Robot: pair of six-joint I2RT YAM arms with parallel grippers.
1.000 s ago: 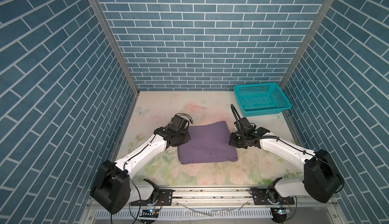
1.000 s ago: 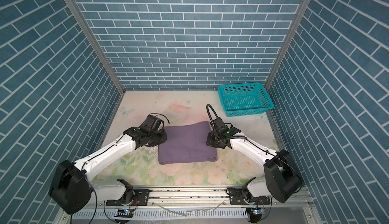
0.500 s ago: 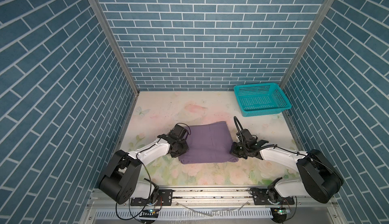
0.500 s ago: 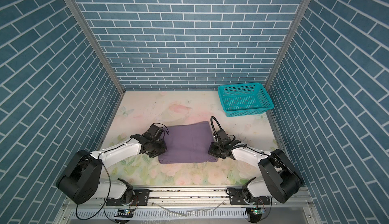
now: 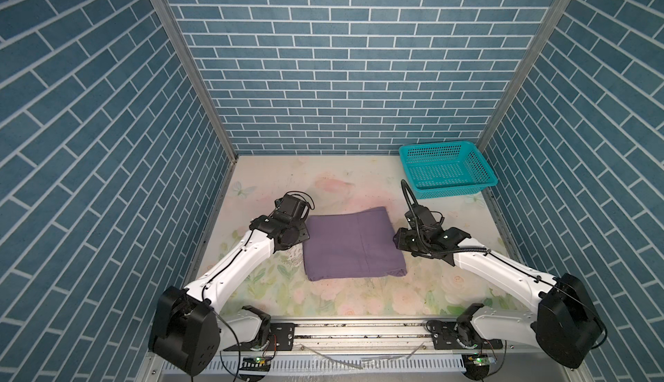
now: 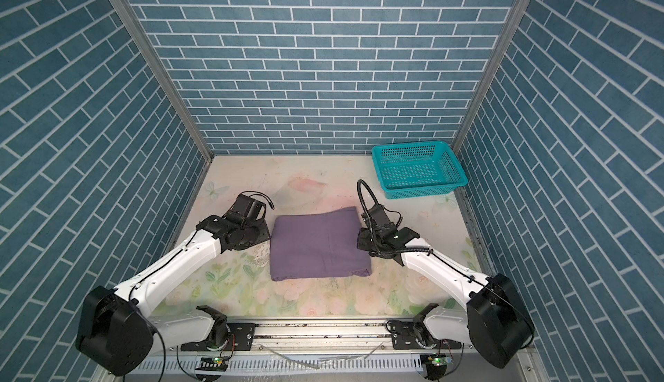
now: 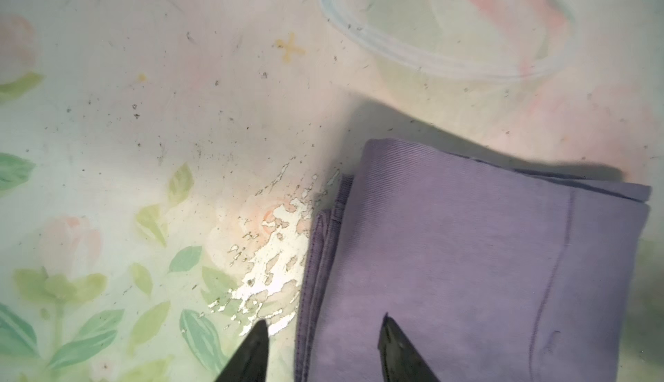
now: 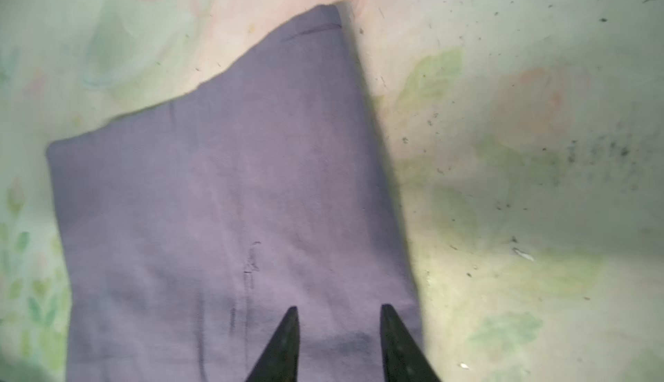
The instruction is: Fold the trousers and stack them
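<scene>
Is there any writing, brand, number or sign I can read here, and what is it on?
None: no words, brands or numbers are readable on the trousers, the teal basket or the brick-patterned walls.
Only sign-like mark: a small yellow cross on the floral table cover.

One folded pair of purple trousers (image 5: 350, 245); one teal basket (image 5: 456, 191) beyond them; two robot arms, the left arm (image 5: 244, 258) and right arm (image 5: 503, 269), flanking them.
</scene>
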